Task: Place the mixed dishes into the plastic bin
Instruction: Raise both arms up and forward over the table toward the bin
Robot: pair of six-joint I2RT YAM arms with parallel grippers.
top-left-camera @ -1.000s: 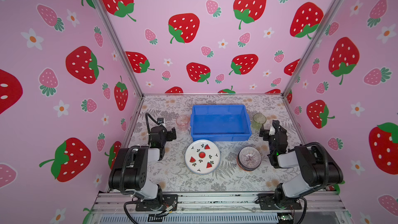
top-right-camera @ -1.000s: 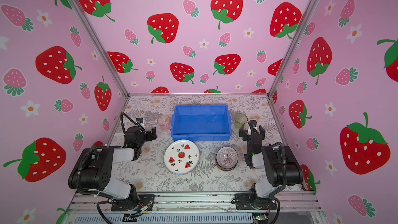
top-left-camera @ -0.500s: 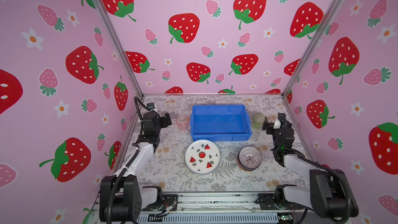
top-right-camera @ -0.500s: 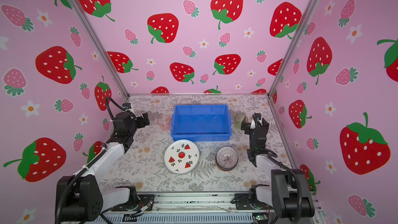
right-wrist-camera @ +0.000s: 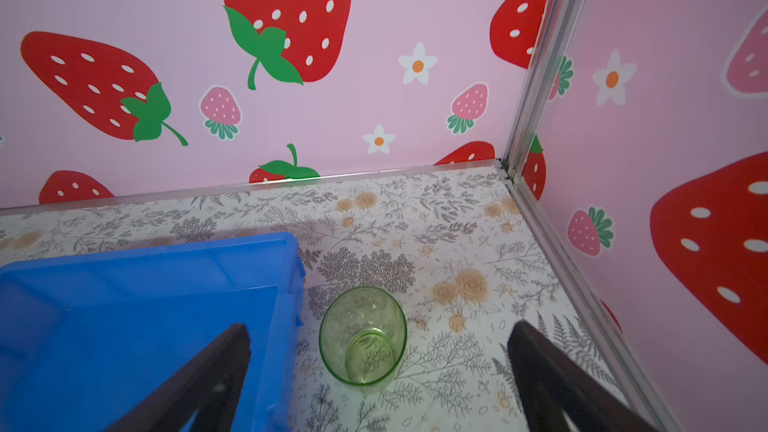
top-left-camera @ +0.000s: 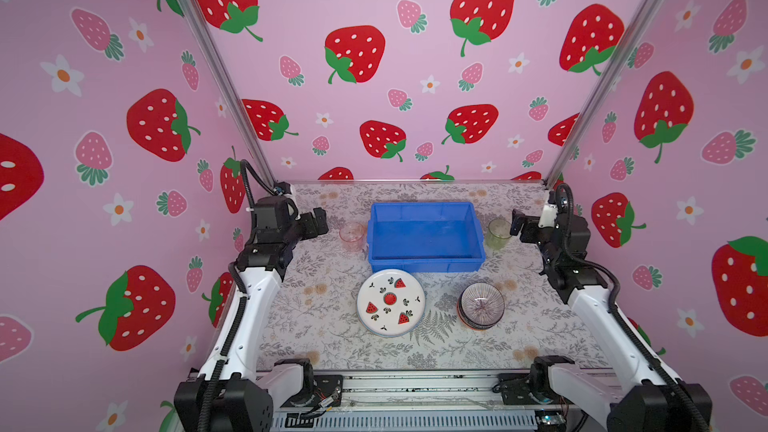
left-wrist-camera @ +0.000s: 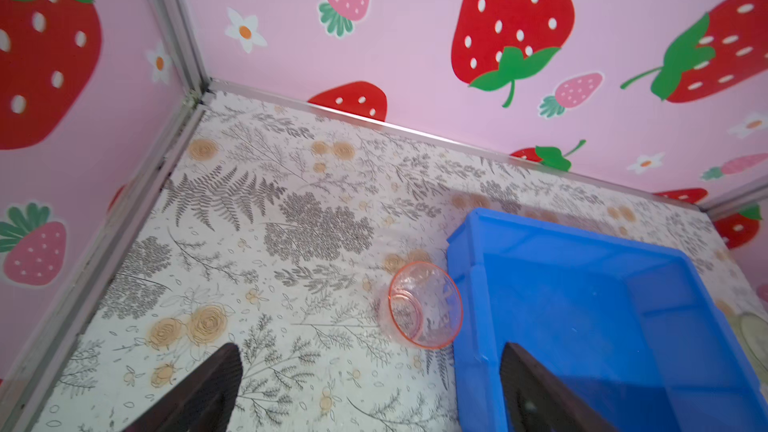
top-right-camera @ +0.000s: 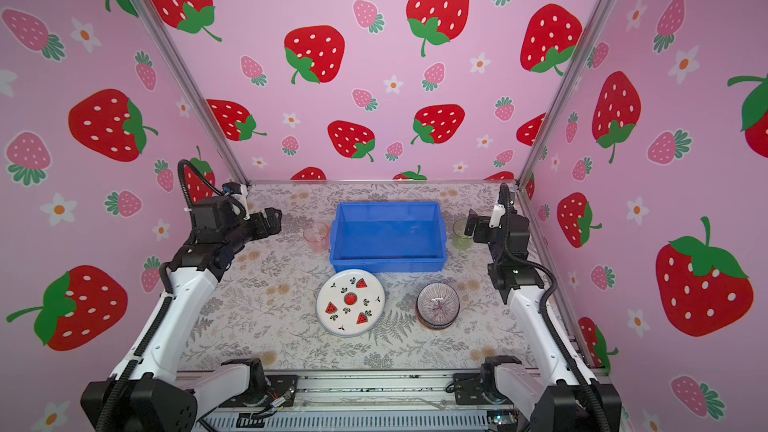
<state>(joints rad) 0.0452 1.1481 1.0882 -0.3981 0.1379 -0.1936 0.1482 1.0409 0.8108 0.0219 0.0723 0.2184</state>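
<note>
Both top views: plastic bin (top-left-camera: 426, 238) sits mid table (top-left-camera: 332, 347) toward the back edge, nothing in it, so the task looks unstarted. Pink tumbler (top-left-camera: 353, 236) stands just beside its left wall, green tumbler (top-left-camera: 497, 234) just beside its right wall. Watermelon plate (top-left-camera: 390, 302) lies flat just in front of the bin, bowl stack (top-left-camera: 481, 305) beside it toward the right edge. Left gripper (top-left-camera: 321, 221) hangs near the pink tumbler, right gripper (top-left-camera: 516, 224) near the green one, both empty. Risk: the flat plate gives no edge to grab and could skid

Left wrist: jaws spread wide, pink tumbler (left-wrist-camera: 424, 305) ahead, tight against the bin (left-wrist-camera: 582, 305). One finger lines up over the bin. Risk: it lands on the flange, shoves the tub or tips the tumbler

Right wrist: jaws wide, green tumbler (right-wrist-camera: 361, 338) centred between them, close to the bin (right-wrist-camera: 145, 305). Risk: the inner finger clips the rim, or the smooth wall slips when squeezed
</note>
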